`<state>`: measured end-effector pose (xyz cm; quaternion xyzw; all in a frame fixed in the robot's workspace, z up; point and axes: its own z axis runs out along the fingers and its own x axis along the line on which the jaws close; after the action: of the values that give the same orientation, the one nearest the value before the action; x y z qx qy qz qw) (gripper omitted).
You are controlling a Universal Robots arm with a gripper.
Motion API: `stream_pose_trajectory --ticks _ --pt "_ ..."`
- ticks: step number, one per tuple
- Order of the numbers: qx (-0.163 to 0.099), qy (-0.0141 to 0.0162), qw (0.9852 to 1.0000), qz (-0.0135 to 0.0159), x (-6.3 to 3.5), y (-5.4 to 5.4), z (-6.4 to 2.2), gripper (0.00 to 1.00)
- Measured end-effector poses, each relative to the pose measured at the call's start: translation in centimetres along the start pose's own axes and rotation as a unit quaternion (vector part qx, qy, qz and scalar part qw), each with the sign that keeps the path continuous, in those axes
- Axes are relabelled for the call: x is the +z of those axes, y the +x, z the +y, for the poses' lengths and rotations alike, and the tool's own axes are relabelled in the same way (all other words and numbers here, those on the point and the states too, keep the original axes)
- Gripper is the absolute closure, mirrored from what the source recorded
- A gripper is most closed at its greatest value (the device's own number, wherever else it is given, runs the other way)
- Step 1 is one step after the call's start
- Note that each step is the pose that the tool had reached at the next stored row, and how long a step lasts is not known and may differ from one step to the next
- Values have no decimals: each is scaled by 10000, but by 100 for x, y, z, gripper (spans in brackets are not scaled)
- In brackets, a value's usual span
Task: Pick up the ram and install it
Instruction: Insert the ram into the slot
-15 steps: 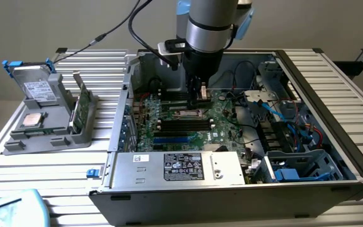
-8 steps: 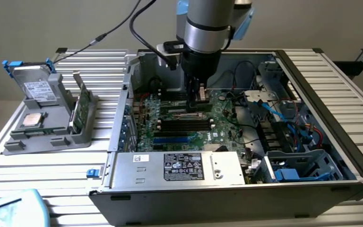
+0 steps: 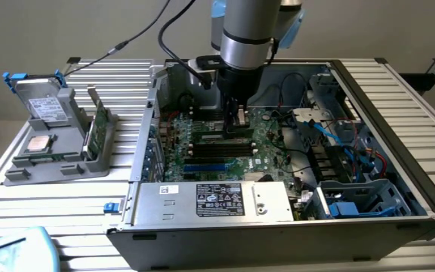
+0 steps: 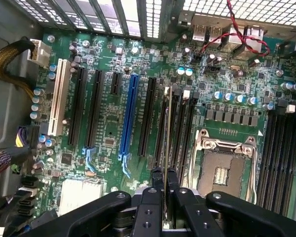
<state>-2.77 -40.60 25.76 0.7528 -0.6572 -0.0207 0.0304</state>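
- The ram is being held edge-on over the black memory slots, just beside the open CPU socket; whether it is touching a slot I cannot tell.
- The gripper is pinching the thin board, its jaws nearly closed.
- The motherboard is lying inside the open computer case.
- A grey holder is sitting by the slatted table's edge at the exterior view's left.

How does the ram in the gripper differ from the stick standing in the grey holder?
The ram is clamped in the gripper over the motherboard inside the case; the stick stands ungripped in the grey holder outside it, at the exterior view's left. Both are thin boards on edge.
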Motion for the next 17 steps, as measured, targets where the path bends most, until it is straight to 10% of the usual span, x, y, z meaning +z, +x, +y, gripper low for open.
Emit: stream_pose_trajectory --ticks 11,17 --pt "370 -5 9993 -16 153 -3 -34 86" --pt "412 -10 9991 28 219 -4 -39 86"
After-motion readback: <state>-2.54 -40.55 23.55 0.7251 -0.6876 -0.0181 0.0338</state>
